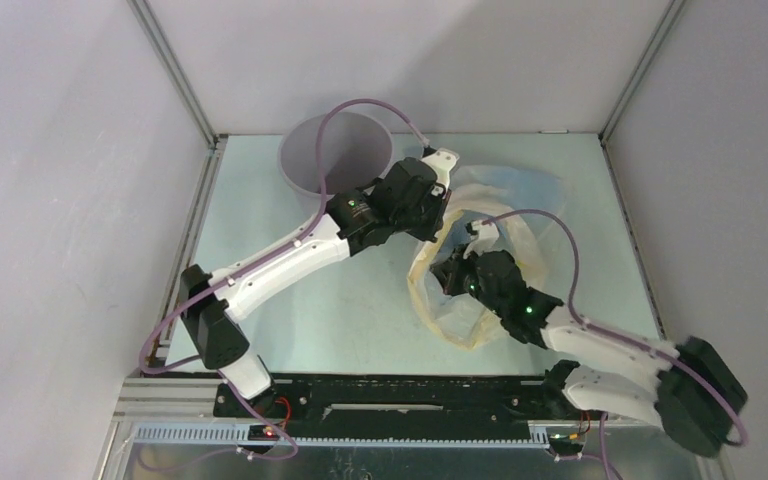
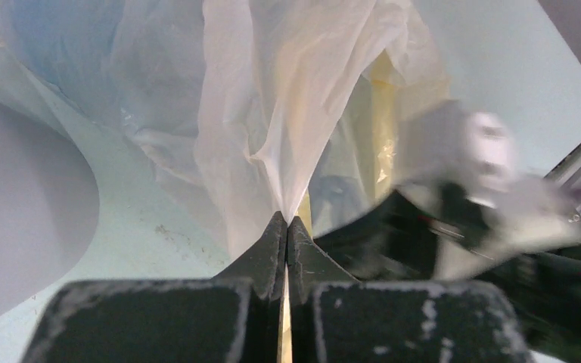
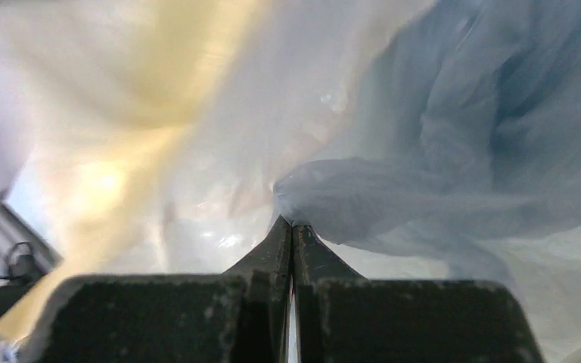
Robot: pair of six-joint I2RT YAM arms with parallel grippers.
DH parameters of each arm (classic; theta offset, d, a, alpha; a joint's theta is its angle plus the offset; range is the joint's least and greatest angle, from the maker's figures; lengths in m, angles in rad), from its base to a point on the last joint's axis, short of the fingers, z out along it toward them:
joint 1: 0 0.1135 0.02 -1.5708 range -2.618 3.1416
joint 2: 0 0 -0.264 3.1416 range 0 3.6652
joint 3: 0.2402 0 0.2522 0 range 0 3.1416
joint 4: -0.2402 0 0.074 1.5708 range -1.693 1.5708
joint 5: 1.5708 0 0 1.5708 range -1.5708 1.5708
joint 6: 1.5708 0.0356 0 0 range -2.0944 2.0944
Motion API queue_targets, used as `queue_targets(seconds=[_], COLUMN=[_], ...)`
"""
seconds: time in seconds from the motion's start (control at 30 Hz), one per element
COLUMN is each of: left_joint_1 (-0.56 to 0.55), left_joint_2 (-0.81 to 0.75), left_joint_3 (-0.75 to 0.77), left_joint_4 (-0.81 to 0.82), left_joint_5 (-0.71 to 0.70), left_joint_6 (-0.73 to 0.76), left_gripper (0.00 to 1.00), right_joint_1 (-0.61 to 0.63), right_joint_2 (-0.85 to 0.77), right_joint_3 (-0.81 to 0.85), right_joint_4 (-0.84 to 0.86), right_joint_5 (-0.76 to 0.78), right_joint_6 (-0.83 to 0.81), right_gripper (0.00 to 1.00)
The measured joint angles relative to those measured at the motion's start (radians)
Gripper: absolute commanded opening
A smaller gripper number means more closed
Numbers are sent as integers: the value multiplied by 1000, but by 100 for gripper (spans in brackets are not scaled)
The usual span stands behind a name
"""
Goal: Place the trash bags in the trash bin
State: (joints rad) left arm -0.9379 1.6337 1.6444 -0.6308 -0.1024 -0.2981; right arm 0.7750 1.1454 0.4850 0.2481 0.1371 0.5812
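Note:
The light grey round trash bin (image 1: 332, 152) stands at the back left of the table; its wall also shows in the left wrist view (image 2: 23, 242). The crinkly trash bags lie bunched to its right: a cream-yellow bag (image 1: 438, 305) and a pale blue bag (image 1: 525, 190). My left gripper (image 1: 432, 222) is beside the bin and shut on a pinch of the cream-yellow bag (image 2: 287, 136), jaws (image 2: 286, 221) pressed together. My right gripper (image 1: 448, 272) is just in front of it, shut on a fold of pale blue-grey bag (image 3: 363, 197), jaws (image 3: 293, 225) closed.
The right arm (image 2: 484, 197) shows blurred close beside the left gripper. Grey enclosure walls with metal posts (image 1: 175, 75) surround the table. A black rail (image 1: 400, 395) runs along the near edge by the arm bases.

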Motion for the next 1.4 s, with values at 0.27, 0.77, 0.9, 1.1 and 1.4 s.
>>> queue_targets(seconds=[0.27,0.77,0.9,1.1,1.4], left_joint_1=[3,4,34,127,147], left_joint_2=[37,171,229,284,317], left_joint_3=[0,-27,-26,28,216], left_joint_4=[0,79,90,95,101], left_joint_5=[-26,-54,14,142,235], left_joint_6=[2,11,10,5,-5], left_gripper=[0,0,0,0,0], right_joint_1=[35,35,35,64,185], right_joint_2=[-389,-462,-451,-411,-230], right_joint_3=[16,569,658,702,751], right_joint_4=[-198,-681,-731,-738,-699], right_joint_5=[66,29,-75,-301,-476], right_joint_6=[-25,-93,-100,-84,-61], right_gripper=[0,0,0,0,16])
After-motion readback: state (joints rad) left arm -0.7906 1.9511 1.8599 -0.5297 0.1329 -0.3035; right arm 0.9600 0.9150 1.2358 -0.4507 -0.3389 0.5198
